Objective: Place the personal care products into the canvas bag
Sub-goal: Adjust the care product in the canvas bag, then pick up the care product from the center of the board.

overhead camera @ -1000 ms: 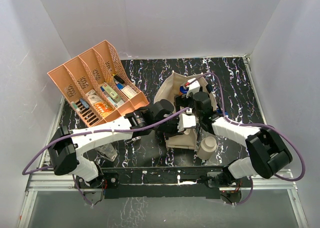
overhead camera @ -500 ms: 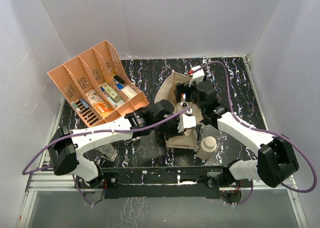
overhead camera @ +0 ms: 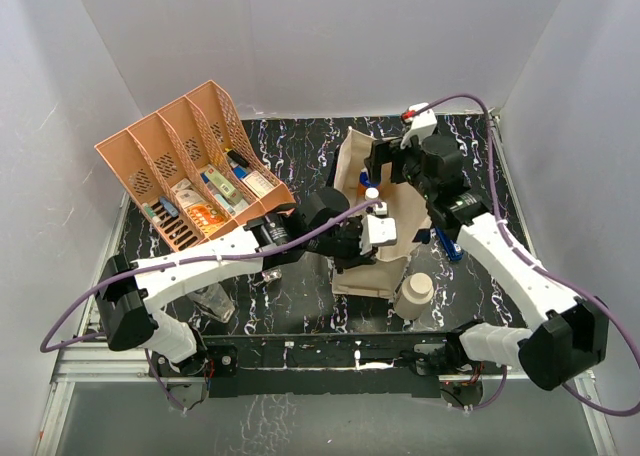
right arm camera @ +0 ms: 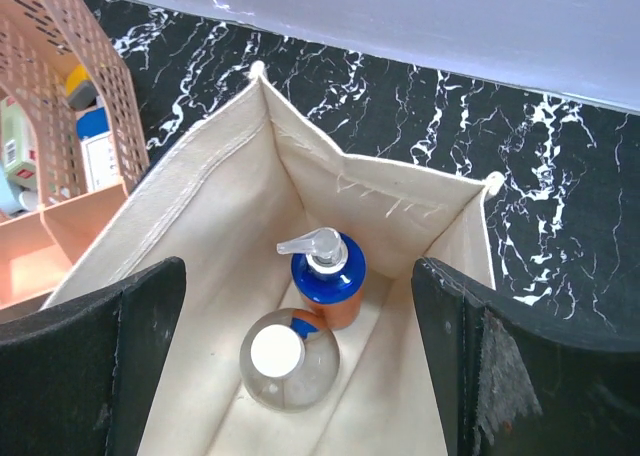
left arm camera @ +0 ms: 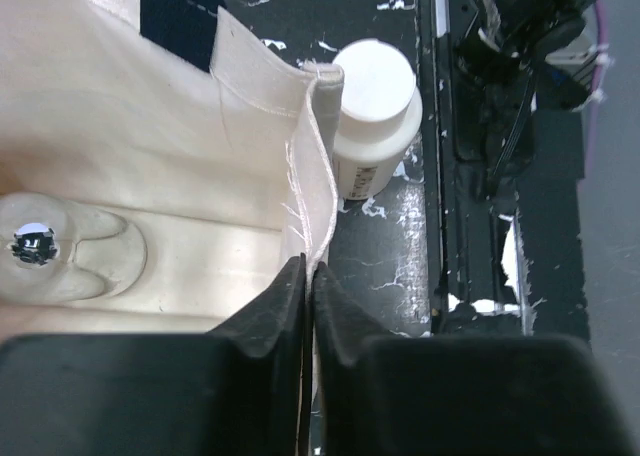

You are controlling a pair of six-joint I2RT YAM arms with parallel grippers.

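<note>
The left gripper (left arm camera: 308, 276) is clamped on the rim of the tall cream canvas bag (overhead camera: 368, 276), which stands at 3 o'clock from the orange perforated plastic tray (overhead camera: 200, 116). The right gripper (right arm camera: 298, 266) hangs over the bag's mouth with its fingers spread wide. Inside stand a blue pump bottle (right arm camera: 328, 276) and a clear white-capped bottle (right arm camera: 288, 361). A cream cylindrical bottle (overhead camera: 414, 294) stands just beside the bag at its 5 o'clock.

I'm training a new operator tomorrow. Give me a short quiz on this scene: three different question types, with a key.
1. True or false: the left gripper pinches the rim of the bag.
2. How many bottles show inside the bag from the right wrist view? A one, B two, C four.
3. Fill in: the cream bottle stands ___ the bag, on the table.
Key: 1 true. 2 B, a blue pump bottle and a clear white-capped bottle. 3 beside.
</note>
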